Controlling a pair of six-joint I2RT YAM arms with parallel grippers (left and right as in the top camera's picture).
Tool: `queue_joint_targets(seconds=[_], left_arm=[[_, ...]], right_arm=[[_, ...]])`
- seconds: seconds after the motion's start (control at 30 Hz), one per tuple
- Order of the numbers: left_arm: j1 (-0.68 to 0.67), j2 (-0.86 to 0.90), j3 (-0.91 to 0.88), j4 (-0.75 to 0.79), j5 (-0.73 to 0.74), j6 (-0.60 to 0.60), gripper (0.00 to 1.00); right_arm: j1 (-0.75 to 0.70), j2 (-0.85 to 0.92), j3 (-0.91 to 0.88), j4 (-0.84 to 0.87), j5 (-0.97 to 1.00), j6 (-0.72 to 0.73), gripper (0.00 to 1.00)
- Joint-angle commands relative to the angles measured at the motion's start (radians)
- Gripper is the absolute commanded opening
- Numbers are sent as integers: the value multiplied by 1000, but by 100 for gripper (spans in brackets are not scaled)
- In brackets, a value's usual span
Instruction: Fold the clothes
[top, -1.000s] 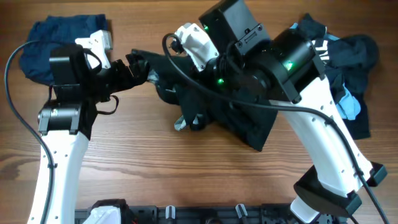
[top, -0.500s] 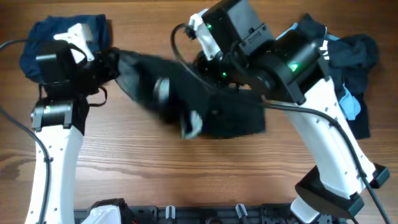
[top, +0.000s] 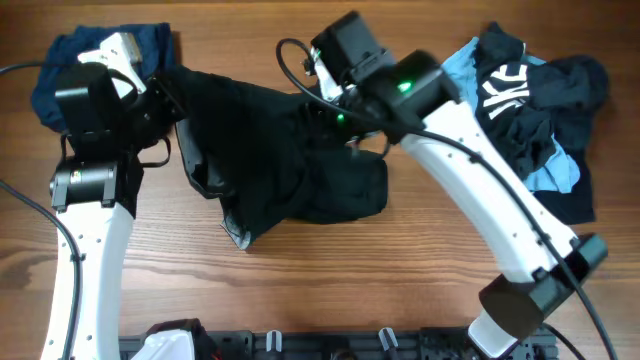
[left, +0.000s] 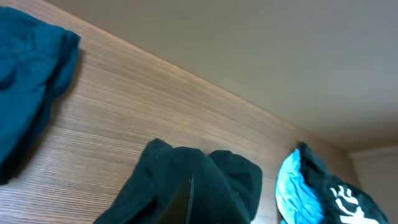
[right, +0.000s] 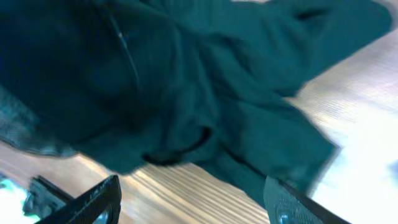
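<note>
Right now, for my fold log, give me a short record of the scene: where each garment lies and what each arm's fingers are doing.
black garment: spread loosely in the middle, not folded, pale lining showing at its lower edge
left gripper: fingers shut on the black garment's left end
right gripper: fingers open above the black garment, holding nothing
navy garment: folded at the far left, untouched
black and light-blue pile: heaped at the far right, white lettering showing

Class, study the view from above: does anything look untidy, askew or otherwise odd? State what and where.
The black garment in the middle lies bunched and twisted, with its pale grey lining flipped out at the lower-left corner. The black and light-blue pieces sit in a crumpled heap at the far right.
</note>
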Motion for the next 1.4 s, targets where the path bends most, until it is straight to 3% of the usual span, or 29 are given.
queue_joint_targets(seconds=[0.0,0.17,0.37,0.5,0.73,0.9,1.03,1.23,1.3,1.37], left_arm=[[5,-23,14,8,-88,-16,4],[5,-23,14,8,-192,-17,4],[6,-22,14,8,-209,-17,4],[6,-22,14,8,-209,-18,4],[6,-22,14,3,-209,-43,4],[6,-22,14,-11,-209,-43,4],[6,-22,14,-10,-209,-43,4],[6,-22,14,-11,-209,-43,4],[6,-22,14,-13,-209,-43,4],[6,-22,14,-19,-209,-43,4]], right_arm=[[50,0,-143,127,-98,200,73],[206,0,-286,285,32,380,73],[417,0,-405,375,378,547,73],[488,0,-503,497,480,552,63],[491,37,-590,723,486,518,58],[491,49,-590,742,465,494,68],[500,49,-590,732,361,472,70],[512,129,-590,751,374,478,71],[505,157,-590,745,373,516,70],[483,163,-590,697,373,585,57]])
